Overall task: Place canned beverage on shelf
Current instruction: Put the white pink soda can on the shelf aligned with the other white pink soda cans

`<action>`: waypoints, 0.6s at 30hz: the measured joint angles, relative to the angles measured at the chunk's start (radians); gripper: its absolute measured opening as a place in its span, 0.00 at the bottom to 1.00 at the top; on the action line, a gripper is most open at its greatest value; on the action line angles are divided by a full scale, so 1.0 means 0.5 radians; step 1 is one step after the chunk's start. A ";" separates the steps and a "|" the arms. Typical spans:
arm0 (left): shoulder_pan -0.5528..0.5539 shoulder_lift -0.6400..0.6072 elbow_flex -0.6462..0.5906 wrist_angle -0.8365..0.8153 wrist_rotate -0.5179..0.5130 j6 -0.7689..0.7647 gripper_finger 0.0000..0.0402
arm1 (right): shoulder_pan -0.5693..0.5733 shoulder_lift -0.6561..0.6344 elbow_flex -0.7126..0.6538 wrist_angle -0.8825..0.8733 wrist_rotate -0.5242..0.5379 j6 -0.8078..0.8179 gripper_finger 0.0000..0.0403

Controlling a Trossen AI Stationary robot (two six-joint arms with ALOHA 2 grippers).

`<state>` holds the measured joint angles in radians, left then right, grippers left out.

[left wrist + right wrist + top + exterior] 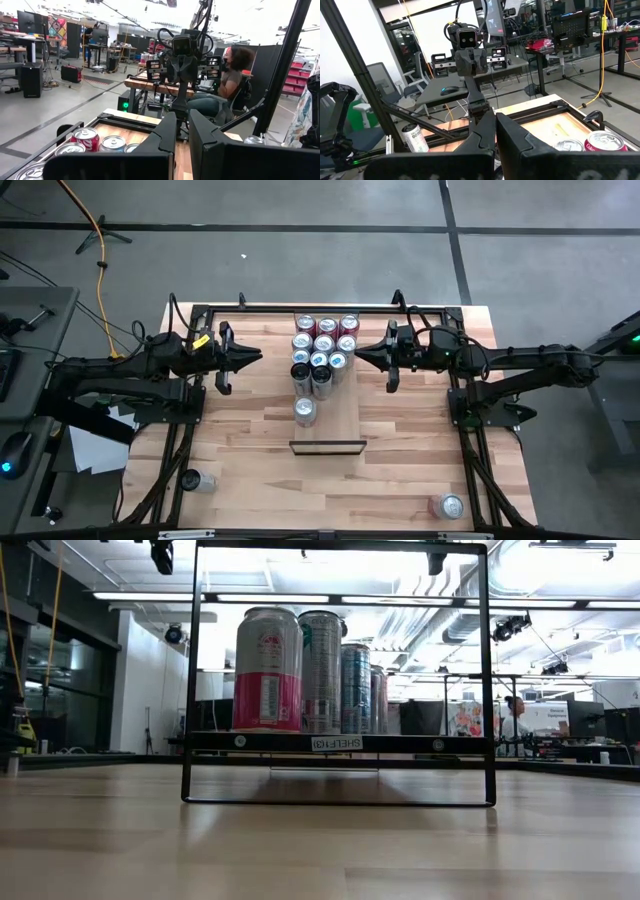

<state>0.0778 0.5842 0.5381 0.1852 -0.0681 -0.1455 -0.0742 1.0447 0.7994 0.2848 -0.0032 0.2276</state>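
A: Closest to the overhead lens are both arms, so start at their tips. Left end effector (256,357) sits left of centre in the frame, clenched on nothing; right end effector (362,356) mirrors it right of centre, also clenched and empty. They point at each other across the cans.

B: And between them?

A: A cluster of cans (322,350) stands on the shelf (346,420), the long light panel running down the middle of the frame. One more can (304,410) stands alone lower down on that panel, and the dark strip (327,447) closes its lower end.

B: So how much of the job looks done?

A: Most, I'd judge. The shelf is well stocked. Two loose cans remain on the desk (400,470): one at lower left (197,480), one at lower right (449,506). Neither is touched, so I'd say a pickup has not yet begun.

B: Anything you can't make out?

A: Exact can count, since they crowd together. From desk height the cans line up behind one another (268,670), hiding the rear ones. Whether the lower-left can lies on its side or stands, I cannot tell. Wrist pictures cut off most can tops (86,137).
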 joint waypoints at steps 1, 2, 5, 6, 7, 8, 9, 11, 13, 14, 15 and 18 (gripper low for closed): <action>0.000 0.000 0.000 0.000 0.000 0.000 0.00 | 0.000 0.000 0.000 0.000 0.000 0.000 0.00; 0.000 0.000 0.000 0.000 0.000 0.000 0.00 | 0.000 0.000 0.000 0.000 0.000 0.000 0.00; 0.000 0.001 0.008 0.016 0.001 -0.071 0.00 | 0.000 0.000 0.000 0.001 0.000 -0.001 0.00; -0.003 0.002 0.029 0.012 0.011 -0.102 0.00 | 0.000 0.000 0.000 0.002 0.000 -0.001 0.00; -0.007 0.004 0.062 -0.007 0.023 -0.116 0.00 | 0.000 0.000 0.000 0.003 0.000 -0.001 0.00; -0.015 0.016 0.108 -0.047 0.038 -0.117 0.00 | 0.000 0.000 0.000 0.006 0.000 -0.001 0.00; -0.033 0.036 0.162 -0.122 0.061 -0.105 0.00 | 0.000 0.000 0.001 0.007 0.000 -0.001 0.00; -0.089 0.106 0.299 -0.352 0.094 -0.088 0.00 | 0.000 0.000 0.000 0.007 0.000 -0.001 0.00; -0.160 0.222 0.468 -0.659 0.132 -0.087 0.00 | 0.000 0.000 0.000 0.008 0.000 -0.001 0.00; -0.203 0.295 0.575 -0.836 0.172 -0.087 0.00 | 0.000 0.000 0.000 0.008 0.000 -0.001 0.00; -0.252 0.371 0.678 -1.023 0.224 -0.087 0.00 | 0.000 0.000 0.000 0.007 0.000 -0.001 0.00; -0.422 0.595 1.003 -1.599 0.381 -0.120 0.00 | 0.000 0.000 0.000 0.003 0.004 -0.001 0.00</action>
<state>-0.1334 0.8816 1.0398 -0.6141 0.1226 -0.2054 -0.0742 1.0447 0.7996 0.2861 -0.0011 0.2272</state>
